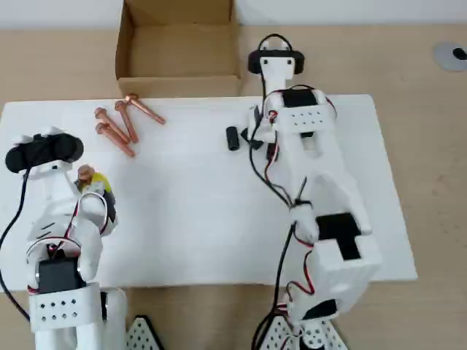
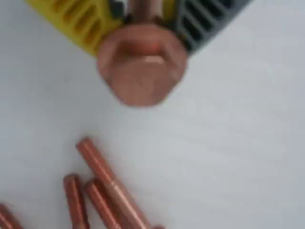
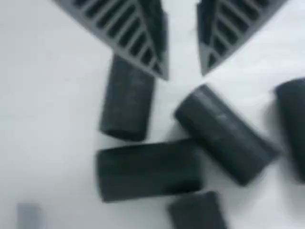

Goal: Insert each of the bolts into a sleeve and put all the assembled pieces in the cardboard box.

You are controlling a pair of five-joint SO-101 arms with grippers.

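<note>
Bolt (image 2: 142,71) sits pinched in the left gripper (image 2: 143,19); the right gripper (image 3: 182,69), open and empty, should close squarely across one sleeve (image 3: 126,102) only

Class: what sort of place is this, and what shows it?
Probably a robotics workbench: two robot arms at a wooden table, copper bolts and black sleeves laid out, a cardboard box.

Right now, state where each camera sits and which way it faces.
High view: fixed overhead, looking down on both arms, cardboard box, loose bolts.
Left wrist view: on left arm, facing down past left gripper clamping a bolt.
Right wrist view: on right arm, facing down past open right gripper onto sleeves.
Shared: loose bolts, in high and left wrist views.
</note>
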